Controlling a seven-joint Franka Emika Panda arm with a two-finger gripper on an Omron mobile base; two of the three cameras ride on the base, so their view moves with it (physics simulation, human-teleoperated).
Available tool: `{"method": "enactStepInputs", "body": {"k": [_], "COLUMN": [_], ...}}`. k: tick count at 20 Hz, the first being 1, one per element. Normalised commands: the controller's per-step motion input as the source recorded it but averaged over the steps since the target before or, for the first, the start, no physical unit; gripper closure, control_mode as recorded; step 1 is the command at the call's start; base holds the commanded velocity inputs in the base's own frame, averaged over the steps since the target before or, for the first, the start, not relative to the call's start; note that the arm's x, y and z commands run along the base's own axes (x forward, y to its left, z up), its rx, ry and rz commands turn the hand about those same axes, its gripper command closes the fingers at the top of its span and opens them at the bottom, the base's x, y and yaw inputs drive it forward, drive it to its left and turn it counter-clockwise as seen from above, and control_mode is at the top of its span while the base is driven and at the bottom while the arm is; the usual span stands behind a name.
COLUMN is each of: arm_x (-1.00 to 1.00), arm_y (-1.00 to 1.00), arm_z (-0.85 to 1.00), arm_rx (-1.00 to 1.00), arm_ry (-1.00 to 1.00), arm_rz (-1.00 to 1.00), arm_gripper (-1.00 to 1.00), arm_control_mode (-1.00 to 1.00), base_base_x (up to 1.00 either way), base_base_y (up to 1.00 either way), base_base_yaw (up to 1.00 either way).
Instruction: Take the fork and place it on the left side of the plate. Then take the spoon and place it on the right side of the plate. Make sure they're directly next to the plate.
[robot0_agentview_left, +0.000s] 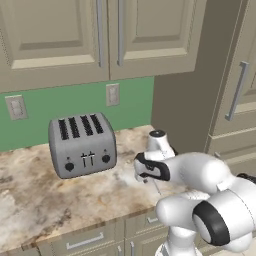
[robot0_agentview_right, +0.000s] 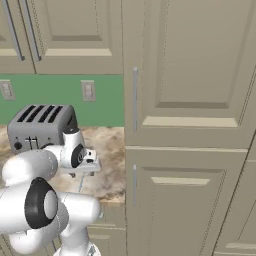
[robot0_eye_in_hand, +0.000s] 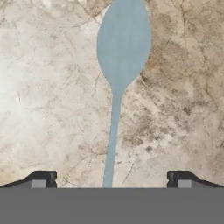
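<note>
Since the spoon (robot0_eye_in_hand: 117, 78) lies flat on the table (robot0_eye_in_hand: 48, 100), light, stiff and slippery, the wide-open, empty hand (robot0_eye_in_hand: 111, 181) should pinch its thin handle.

- I'm seeing the spoon (robot0_eye_in_hand: 118, 70) showing pale bluish-grey.
- The countertop (robot0_agentview_left: 45, 200) is showing mottled beige and brown marbling with thin dark veins.
- I'm reading the toaster (robot0_agentview_left: 82, 144) as silver-grey with black slots and knobs.
- The backsplash (robot0_agentview_left: 65, 107) is looking green.
- The cabinets (robot0_agentview_right: 190, 100) are showing taupe.
</note>
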Motion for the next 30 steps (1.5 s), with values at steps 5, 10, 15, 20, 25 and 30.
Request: {"method": "enactStepInputs", "body": {"k": [5, 10, 15, 20, 25, 30], "arm_x": [0.18, 0.03, -0.03, -0.36, -0.43, -0.51], "arm_y": [0.00, 0.00, 0.00, -0.03, 0.00, 0.00], "arm_z": [-0.53, -0.59, -0.44, -0.32, -0.25, 0.00], "arm_rx": [0.00, 0.00, 0.00, 0.01, 0.04, 0.07], "arm_ry": [0.00, 0.00, 0.00, -0.04, -0.12, -0.14], "arm_rz": [0.00, 0.00, 0.00, 0.00, 0.00, 0.00], "arm_gripper": [-1.00, 1.00, 1.00, 1.00, 1.00, 1.00], "arm_control_mode": [-1.00, -1.00, -1.00, -1.00, -1.00, -1.00], "base_base_x": [0.00, 0.00, 0.00, 0.00, 0.00, 0.00], "base_base_y": [0.00, 0.00, 0.00, 0.00, 0.00, 0.00], "base_base_yaw": [0.00, 0.00, 0.00, 0.00, 0.00, 0.00]}}
